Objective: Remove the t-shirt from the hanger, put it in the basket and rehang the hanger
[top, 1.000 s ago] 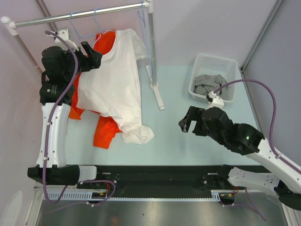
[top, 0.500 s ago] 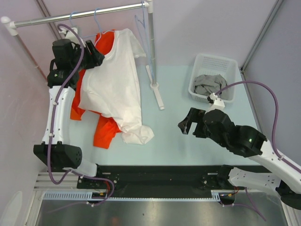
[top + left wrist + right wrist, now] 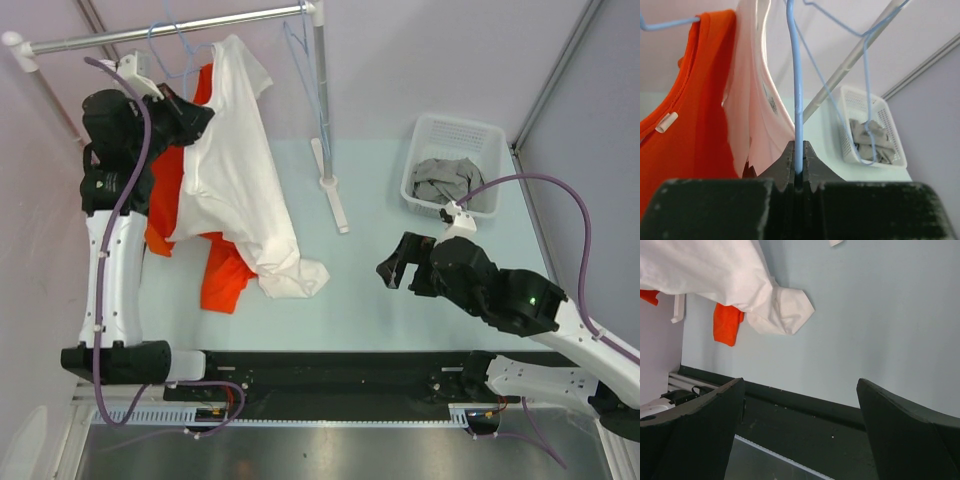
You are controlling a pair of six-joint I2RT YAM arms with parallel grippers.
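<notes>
**A:** Where do we find the left tool (image 3: 798, 167)?

**B:** Up by the rail (image 3: 120, 40). It is clenched on the thin blue wire of a hanger (image 3: 798, 100), and in the wrist view we see that wire pinched upright between its jaws.

**A:** And the t-shirt?

**B:** The white t-shirt (image 3: 235, 170) hangs from up by the rail, just right of that tool. Its collar is beside the pinched wire and its lower end is bunched on the pale surface (image 3: 390, 210). An orange garment (image 3: 165, 195) hangs at its left and also reaches the surface.

**A:** What about the right tool (image 3: 398, 265)?

**B:** Released, jaws wide and grasping nothing, over the surface and well apart from the clothes. Beyond it we see a white basket (image 3: 458, 130) with a grey cloth (image 3: 445, 178) inside.
</notes>
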